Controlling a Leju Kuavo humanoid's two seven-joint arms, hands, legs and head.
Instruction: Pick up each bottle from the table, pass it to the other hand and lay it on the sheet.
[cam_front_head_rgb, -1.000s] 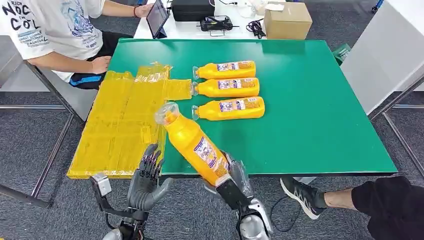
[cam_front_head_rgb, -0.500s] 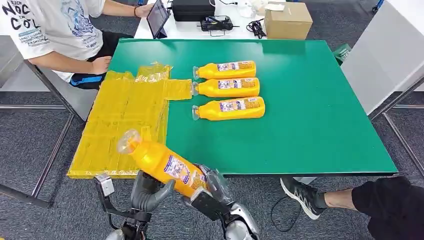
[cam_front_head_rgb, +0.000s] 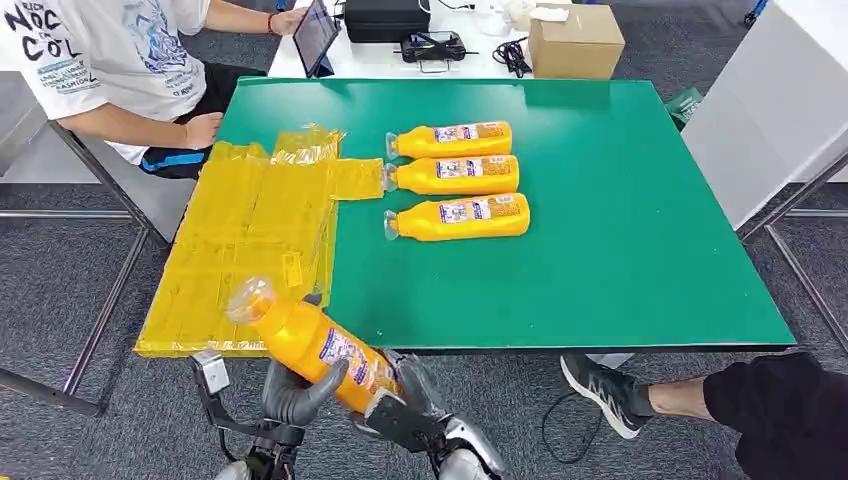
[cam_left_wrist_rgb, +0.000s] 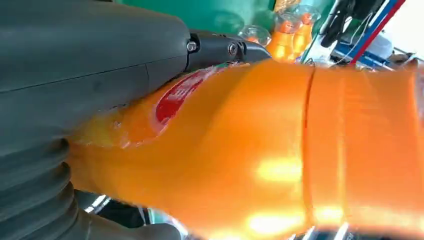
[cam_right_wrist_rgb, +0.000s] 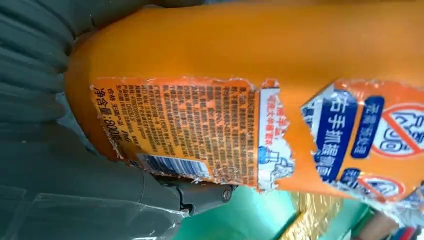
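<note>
Lower left of the frame: right hand, with left hand (cam_front_head_rgb: 293, 392) open beside it (cam_front_head_rgb: 408, 405), grips one orange bottle (cam_front_head_rgb: 312, 343) (fingers wrapped round it), cap toward the yellow sheet (cam_front_head_rgb: 250, 240).

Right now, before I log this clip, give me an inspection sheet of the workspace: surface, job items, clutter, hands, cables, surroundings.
Surface: green table; crinkled yellow sheet covers its left part and overhangs that edge.
Job's things: three orange bottles lie side by side on the green, caps toward the sheet. A fourth, the held bottle, is off the near edge, cap pointing up toward the sheet.
Clutter: nothing seen on the green table.
Hands: right hand grips the held bottle's base; left hand is open at its middle.
Cables: black cables on the white table behind.
Surroundings: seated person at a tablet; cardboard box; another person's shoe lower right.
</note>
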